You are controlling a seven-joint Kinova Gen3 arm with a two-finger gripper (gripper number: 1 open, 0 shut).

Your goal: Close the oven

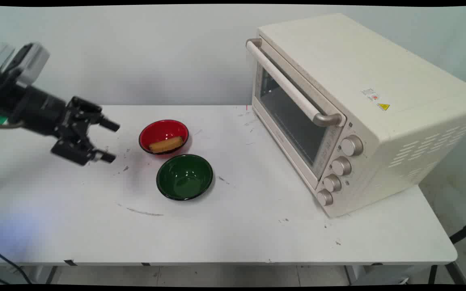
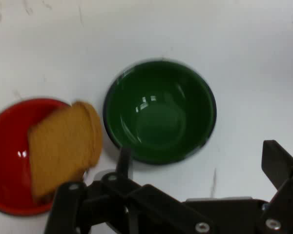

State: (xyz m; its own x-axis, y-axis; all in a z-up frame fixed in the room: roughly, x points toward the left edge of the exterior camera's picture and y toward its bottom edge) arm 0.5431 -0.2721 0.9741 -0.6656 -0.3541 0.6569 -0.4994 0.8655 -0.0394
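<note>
in the main view we are seeing the gripper (image 1: 111, 141) hanging over the worktop (image 1: 233, 226) left of the red bowl (image 1: 163, 136), its fingers (image 1: 109, 125) standing wide apart and holding nothing. a slice of toast (image 1: 166, 144) is lying in that bowl, the green bowl (image 1: 184, 177) is sitting just beside it, and a cream toaster oven (image 1: 358, 113) is standing at right, its door shut.

in the hand view we are looking down on the green bowl (image 2: 160, 111), with the toast (image 2: 63, 146) leaning in the red bowl (image 2: 10, 161) next to it.

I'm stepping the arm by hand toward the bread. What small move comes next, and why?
Probably ease the tool right and slightly down toward the red bowl. Its jaws stand open and empty, left of the bowl and apart from it, and the bread slice leans inside. The green bowl nearby holds nothing.
</note>
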